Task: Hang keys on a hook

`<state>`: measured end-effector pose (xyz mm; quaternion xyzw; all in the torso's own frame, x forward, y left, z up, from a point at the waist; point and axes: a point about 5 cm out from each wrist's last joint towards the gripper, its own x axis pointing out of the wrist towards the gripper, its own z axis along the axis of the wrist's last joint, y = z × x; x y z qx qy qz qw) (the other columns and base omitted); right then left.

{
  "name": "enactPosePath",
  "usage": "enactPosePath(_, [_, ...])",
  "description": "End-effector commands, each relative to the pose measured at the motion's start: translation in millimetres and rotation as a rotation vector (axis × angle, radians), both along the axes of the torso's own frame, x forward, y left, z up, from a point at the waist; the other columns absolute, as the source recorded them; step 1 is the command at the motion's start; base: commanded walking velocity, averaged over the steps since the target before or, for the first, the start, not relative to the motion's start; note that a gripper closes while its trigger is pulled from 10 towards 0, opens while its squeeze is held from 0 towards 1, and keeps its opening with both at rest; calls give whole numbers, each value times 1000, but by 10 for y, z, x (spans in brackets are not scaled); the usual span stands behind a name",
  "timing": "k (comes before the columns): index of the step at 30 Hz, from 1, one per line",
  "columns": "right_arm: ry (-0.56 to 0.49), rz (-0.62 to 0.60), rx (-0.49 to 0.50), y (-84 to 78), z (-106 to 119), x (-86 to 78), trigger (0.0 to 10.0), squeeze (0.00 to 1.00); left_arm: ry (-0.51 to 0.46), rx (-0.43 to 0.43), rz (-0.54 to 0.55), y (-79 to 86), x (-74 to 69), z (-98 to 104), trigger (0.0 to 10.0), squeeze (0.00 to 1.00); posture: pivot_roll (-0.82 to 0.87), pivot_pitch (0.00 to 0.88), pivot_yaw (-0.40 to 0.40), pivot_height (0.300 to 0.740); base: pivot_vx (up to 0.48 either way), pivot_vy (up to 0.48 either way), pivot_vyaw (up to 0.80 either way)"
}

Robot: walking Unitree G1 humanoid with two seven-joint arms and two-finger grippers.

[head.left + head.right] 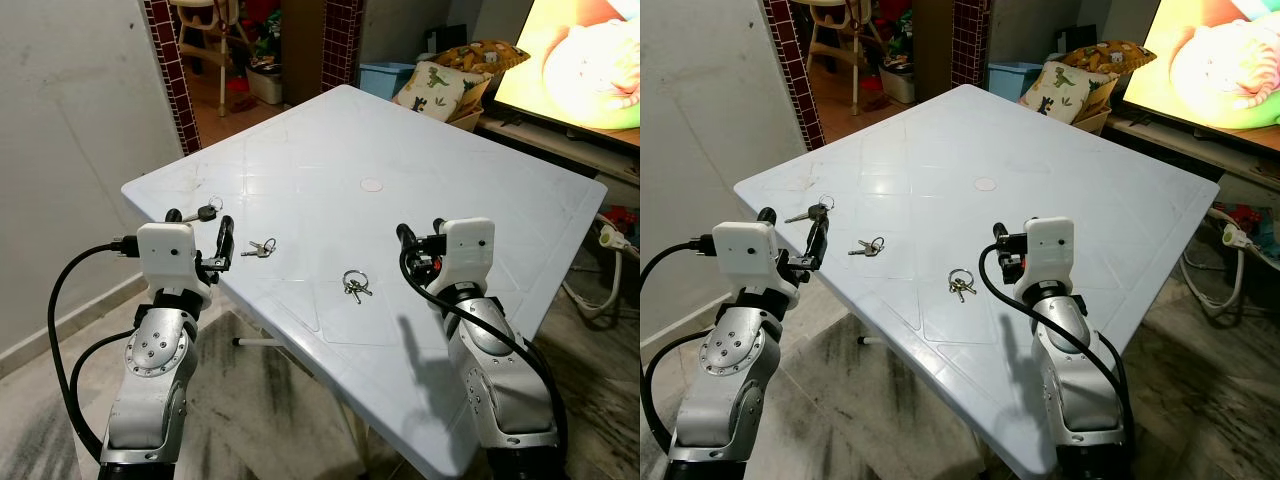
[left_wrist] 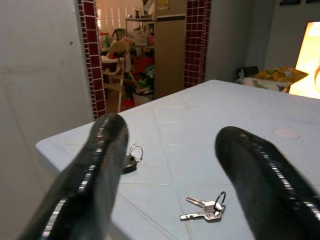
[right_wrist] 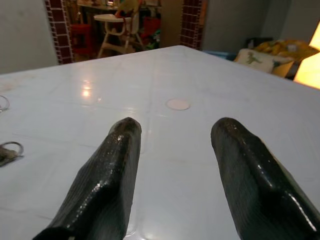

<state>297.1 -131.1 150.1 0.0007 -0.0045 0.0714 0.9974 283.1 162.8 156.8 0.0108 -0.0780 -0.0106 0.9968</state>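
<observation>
On white table (image 1: pixel 480 190) | keys (image 1: pixel 261 248) just beyond left gripper (image 1: pixel 200 228) (fingers spread wide) | right gripper (image 1: pixel 418 238) wide too

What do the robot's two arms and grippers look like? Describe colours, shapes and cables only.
Both arms are silver metal with rounded joint housings; the left one shows a disc ringed with small bolts. Each wrist carries a boxy white housing. The left gripper and right gripper each have two long, glossy black fingers with rounded tips. Thick black cables loop from each wrist housing down along the arm.
</observation>
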Motion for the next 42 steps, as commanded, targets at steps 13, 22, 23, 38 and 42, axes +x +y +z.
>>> enactPosePath(13, [6, 12, 2, -17, 32, -33, 10000, 1000, 51, 20, -10, 50, -36, -56, 10000, 1000, -2, 0, -41, 740, 0, 0, 0])
enactPosePath(22, [82, 61, -126, 51, -67, -19, 10000, 1000, 75, 15, -9, 86, -8, -86, 10000, 1000, 2, 0, -42, 740, 0, 0, 0])
enactPosePath(23, [84, 211, 3, 196, -49, -79, 10000, 1000, 96, 4, -10, 115, -4, -125, 10000, 1000, 1, 0, -42, 740, 0, 0, 0])
enactPosePath(38, [98, 83, 25, 4, -60, -29, 10000, 0, 102, 8, -13, 130, -17, -123, 10000, 1000, 14, 1, -42, 740, 0, 0, 0])
enactPosePath(42, [108, 17, -46, -65, -113, 5, 10000, 1000, 113, 12, -13, 111, -37, -156, 10000, 1000, 18, 0, -44, 740, 0, 0, 0])
